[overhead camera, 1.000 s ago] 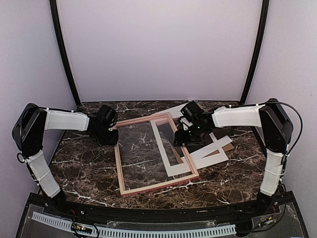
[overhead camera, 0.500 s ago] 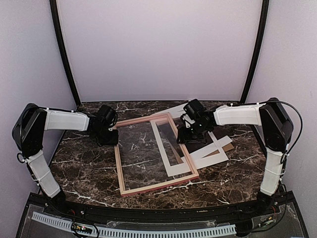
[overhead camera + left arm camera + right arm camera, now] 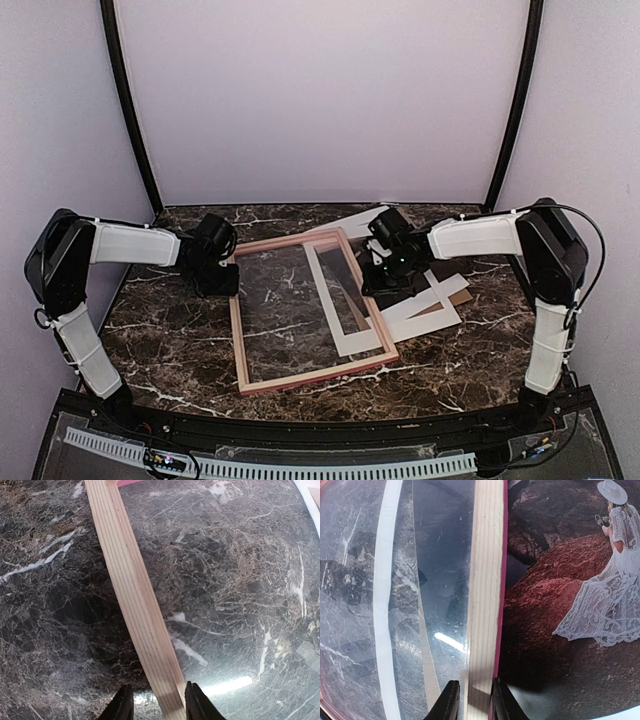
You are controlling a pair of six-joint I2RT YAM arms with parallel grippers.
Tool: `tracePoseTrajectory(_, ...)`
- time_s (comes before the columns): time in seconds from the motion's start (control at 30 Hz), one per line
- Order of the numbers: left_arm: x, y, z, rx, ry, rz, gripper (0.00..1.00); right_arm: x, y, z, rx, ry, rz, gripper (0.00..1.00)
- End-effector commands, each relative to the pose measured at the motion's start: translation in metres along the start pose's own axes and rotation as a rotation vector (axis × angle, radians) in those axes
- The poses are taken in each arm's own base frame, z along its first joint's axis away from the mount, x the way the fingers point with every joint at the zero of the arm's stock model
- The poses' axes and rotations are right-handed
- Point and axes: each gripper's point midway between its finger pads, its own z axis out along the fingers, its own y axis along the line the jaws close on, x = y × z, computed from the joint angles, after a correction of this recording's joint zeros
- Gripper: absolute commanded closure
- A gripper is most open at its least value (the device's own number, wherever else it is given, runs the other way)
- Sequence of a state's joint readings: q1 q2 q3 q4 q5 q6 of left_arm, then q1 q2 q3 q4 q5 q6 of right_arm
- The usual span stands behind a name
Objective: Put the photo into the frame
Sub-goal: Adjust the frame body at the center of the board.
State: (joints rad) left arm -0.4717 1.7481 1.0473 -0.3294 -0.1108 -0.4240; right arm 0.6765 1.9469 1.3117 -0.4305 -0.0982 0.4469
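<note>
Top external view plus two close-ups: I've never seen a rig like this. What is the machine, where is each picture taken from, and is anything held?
Two robot arms are bolted at the near edge of a dark marble table. The wide picture looks down from above and behind them. Each close-up comes from a camera on one wrist, so that arm's own two fingers show at the bottom. A frame lies flat, pale wood side up. The photo of a woman in white lies by its right rail. The left gripper straddles the left rail loosely. The right gripper appears to pinch the right rail.
</note>
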Motion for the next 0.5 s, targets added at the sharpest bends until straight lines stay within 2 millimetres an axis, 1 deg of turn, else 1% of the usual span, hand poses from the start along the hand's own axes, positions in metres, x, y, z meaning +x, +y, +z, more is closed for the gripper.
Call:
tracePoseTrajectory(0.0, -0.002, -0.004, -0.011, 0.030, -0.025, -0.007, 0.63, 0.014, 0.011, 0.005, -0.002, 0.009, -0.028, 0.78)
tracePoseTrajectory(0.13, -0.003, -0.002, -0.013, 0.017, -0.030, -0.005, 0.64, 0.027, 0.027, 0.002, -0.033, 0.018, -0.033, 0.82)
tracePoseTrajectory(0.27, -0.004, 0.004, -0.014, -0.009, -0.037, -0.001, 0.64, 0.039, 0.049, -0.011, -0.091, 0.018, -0.037, 0.83)
tracePoseTrajectory(0.37, -0.006, 0.009, -0.015, -0.028, -0.046, 0.007, 0.64, 0.034, 0.055, -0.028, -0.120, -0.021, -0.023, 0.81)
tracePoseTrajectory(0.47, -0.008, 0.012, -0.015, -0.046, -0.051, 0.023, 0.64, 0.023, 0.053, -0.038, -0.093, -0.055, -0.033, 0.73)
